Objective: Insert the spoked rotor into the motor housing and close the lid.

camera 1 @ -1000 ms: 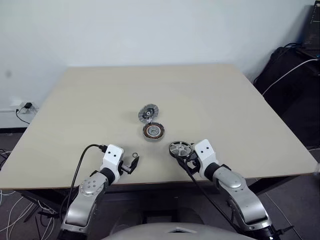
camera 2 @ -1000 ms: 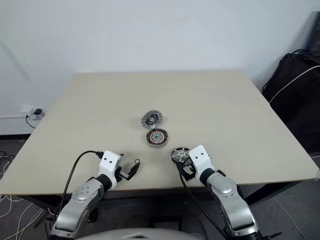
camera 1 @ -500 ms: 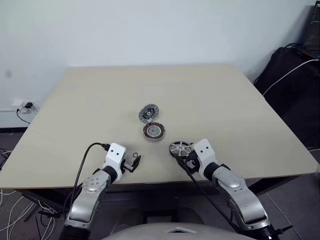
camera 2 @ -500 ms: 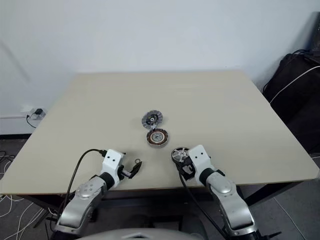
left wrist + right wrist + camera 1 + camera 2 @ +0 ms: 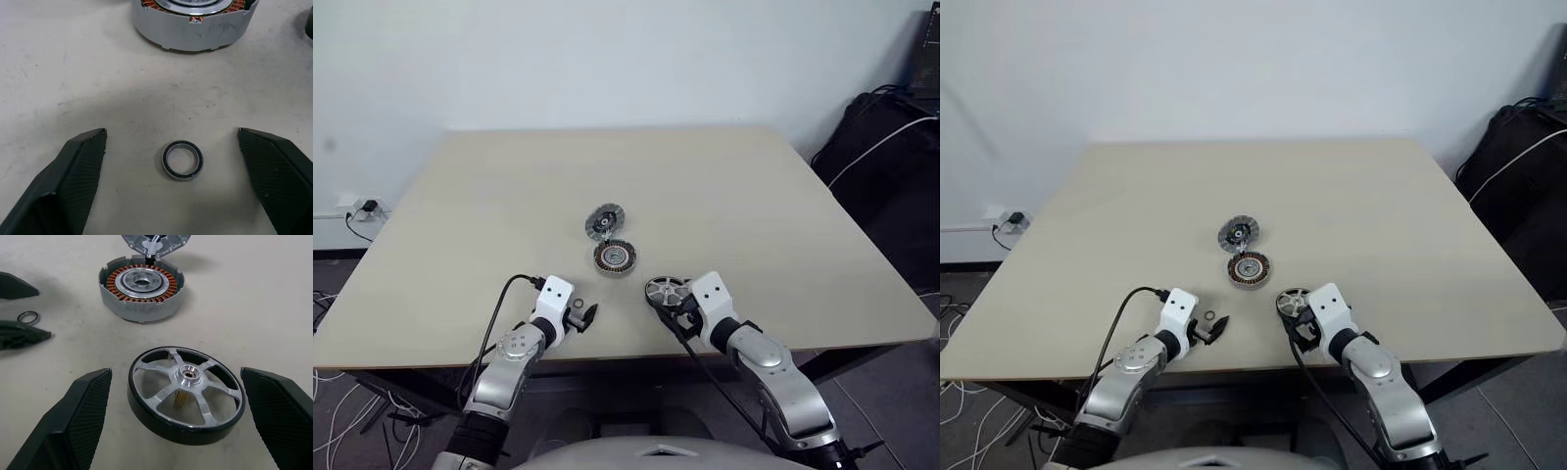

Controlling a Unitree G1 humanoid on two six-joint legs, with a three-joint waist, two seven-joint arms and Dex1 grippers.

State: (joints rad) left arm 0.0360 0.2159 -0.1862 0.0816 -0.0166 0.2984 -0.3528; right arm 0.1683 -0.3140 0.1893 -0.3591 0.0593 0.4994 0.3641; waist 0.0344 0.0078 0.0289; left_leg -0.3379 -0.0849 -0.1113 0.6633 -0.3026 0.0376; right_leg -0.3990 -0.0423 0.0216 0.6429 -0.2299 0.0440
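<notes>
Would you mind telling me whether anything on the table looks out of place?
A small loose ring lies on the table between the open left end effector's fingers, apart from the copper-wound housing. The lid and spoked wheel look undamaged.

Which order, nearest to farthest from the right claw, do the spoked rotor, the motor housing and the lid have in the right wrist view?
1. The spoked rotor, lying between the open fingers of the right claw.
2. The motor housing, farther out on the table, copper windings facing up.
3. The lid, just beyond the housing.
</notes>
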